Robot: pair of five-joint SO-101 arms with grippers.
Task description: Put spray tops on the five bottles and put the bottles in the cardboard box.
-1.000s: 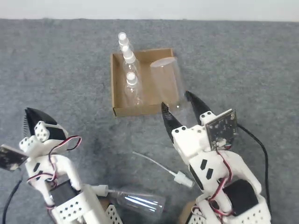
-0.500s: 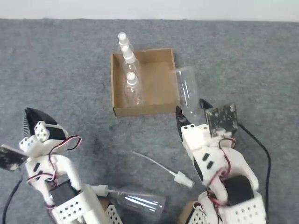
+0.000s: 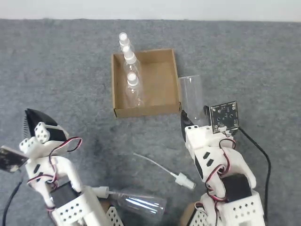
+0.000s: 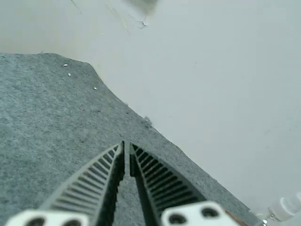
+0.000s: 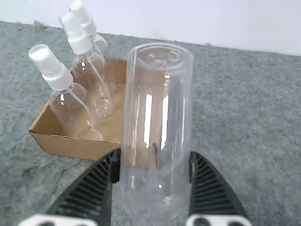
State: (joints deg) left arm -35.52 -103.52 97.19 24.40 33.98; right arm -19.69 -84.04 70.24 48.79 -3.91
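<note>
Right gripper [image 5: 154, 155] clamps a clear topless plastic bottle [image 5: 160, 108] just outside the brown cardboard box [image 3: 146, 112] at its 3 o'clock wall. Three spray-topped bottles [image 3: 131, 80] line the box's 9 o'clock side. Left gripper [image 4: 127, 146] is closed and empty above the grey tabletop [image 3: 244, 61].

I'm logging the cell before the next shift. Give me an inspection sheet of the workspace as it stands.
Surface: grey mat, flat.
Job's things: box holds three topped bottles; topless bottle beside the box; lying bottle with top, by the left arm's base; loose spray top on the mat.
Clutter: nothing seen.
End effectors: right end effector shut on the topless bottle; left end effector shut, empty.
Cables: black cable beside the right arm; wires on the left arm.
Surroundings: pale wall beyond the mat.
</note>
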